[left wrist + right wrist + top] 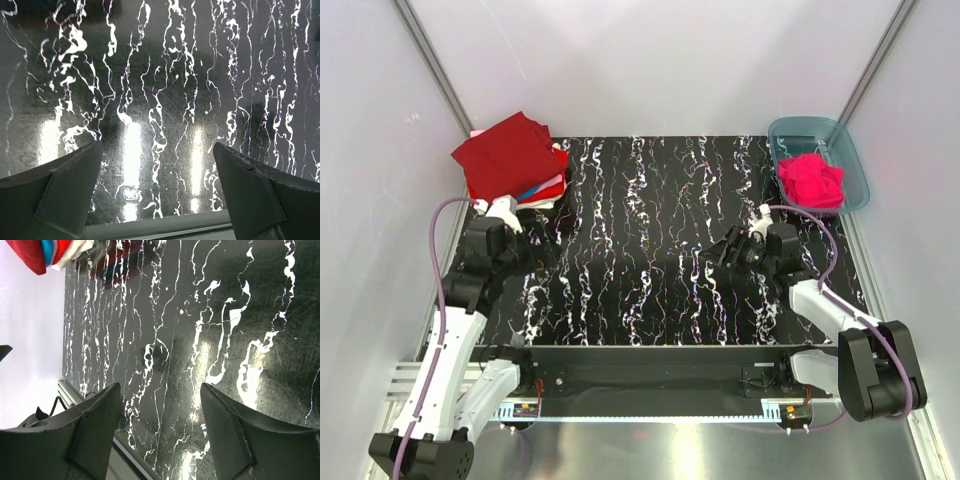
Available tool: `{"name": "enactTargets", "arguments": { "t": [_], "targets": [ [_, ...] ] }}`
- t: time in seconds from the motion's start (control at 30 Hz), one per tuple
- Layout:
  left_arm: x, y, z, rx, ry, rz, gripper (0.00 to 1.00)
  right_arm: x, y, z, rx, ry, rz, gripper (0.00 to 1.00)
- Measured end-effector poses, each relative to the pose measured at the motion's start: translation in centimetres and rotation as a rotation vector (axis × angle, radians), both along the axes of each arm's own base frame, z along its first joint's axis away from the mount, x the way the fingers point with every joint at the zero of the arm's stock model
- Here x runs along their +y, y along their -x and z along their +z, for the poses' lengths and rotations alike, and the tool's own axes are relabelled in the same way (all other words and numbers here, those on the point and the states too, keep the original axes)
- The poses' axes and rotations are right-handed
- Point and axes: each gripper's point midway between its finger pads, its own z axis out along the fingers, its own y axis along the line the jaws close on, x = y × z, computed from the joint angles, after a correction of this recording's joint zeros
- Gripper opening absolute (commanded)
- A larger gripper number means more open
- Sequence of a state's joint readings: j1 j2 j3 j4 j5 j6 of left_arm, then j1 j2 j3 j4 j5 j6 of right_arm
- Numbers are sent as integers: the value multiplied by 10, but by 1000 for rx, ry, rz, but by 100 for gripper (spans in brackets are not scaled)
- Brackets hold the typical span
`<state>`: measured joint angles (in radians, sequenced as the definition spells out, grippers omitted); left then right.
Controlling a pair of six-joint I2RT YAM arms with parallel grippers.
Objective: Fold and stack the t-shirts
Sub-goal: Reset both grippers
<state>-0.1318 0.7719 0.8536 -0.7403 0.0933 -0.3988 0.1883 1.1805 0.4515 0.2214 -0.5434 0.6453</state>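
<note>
T-shirt stack at far-left corner, near left pincer

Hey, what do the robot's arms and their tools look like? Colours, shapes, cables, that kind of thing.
The left arm and right arm have white links joined by bulky black joints. A thin lilac cable loops along each. The left tool and right tool each have two dark grey, wedge-shaped fingers with flat inner faces. No markings are visible.
</note>
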Motion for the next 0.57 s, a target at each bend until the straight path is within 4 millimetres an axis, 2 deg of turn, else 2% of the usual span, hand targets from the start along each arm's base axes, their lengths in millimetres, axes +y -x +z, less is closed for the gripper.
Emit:
{"name": "enactTargets", "arguments": {
  "t": [0.2,0.37,0.57],
  "targets": [
    [-11,1,-2,1,11,-71,99,-1,3,5,-23,-3,-3,74],
    [-15,2,-5,12,25,-94,99,-2,9,13,-56,-12,-7,89],
    [-17,4,4,-38,36,-103,99,-3,12,12,-60,-12,-6,88]
  ]
}}
